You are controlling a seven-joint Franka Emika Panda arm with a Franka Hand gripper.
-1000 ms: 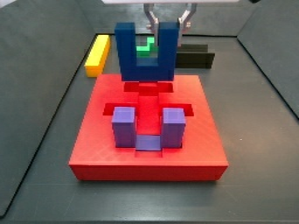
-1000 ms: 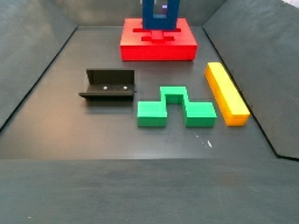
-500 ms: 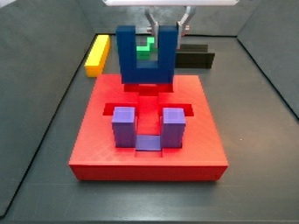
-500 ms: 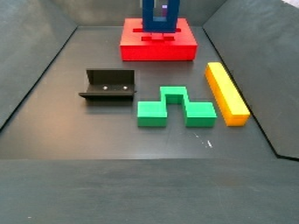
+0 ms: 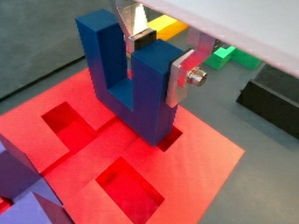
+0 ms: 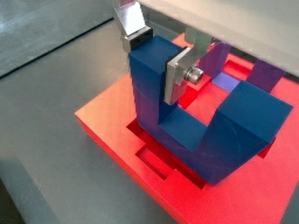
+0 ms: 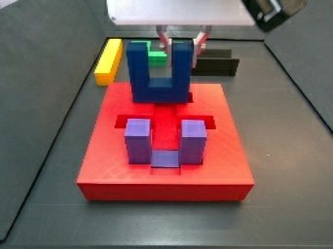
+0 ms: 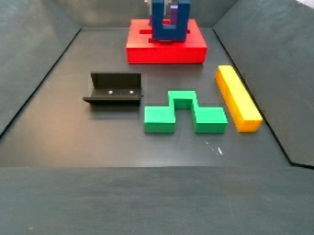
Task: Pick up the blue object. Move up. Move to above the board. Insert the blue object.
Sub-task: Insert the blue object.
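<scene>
The dark blue U-shaped object [image 7: 162,73] is held upright with its prongs up at the far end of the red board [image 7: 163,167]. Its base is close over a recess there. My gripper [image 7: 173,44] is shut on one prong from above. In both wrist views the silver fingers [image 5: 179,76] [image 6: 177,73] press that prong's two faces, with the gripper [image 5: 156,54] [image 6: 158,54] around the blue object [image 5: 126,79] [image 6: 201,127]. The board [image 5: 201,159] [image 6: 108,110] lies directly below. In a side view the blue object [image 8: 168,20] is close over the board [image 8: 166,50].
A purple U-shaped block [image 7: 166,142] sits in the board's near recess. A yellow bar [image 7: 108,58] [image 8: 238,95], a green piece [image 8: 185,111] and the dark fixture [image 8: 114,90] [image 7: 216,64] lie on the floor beyond the board. Grey walls ring the floor.
The gripper has come down with the blue object. Its base, which hung above the board, now hangs close over the recess at the board's far end.
</scene>
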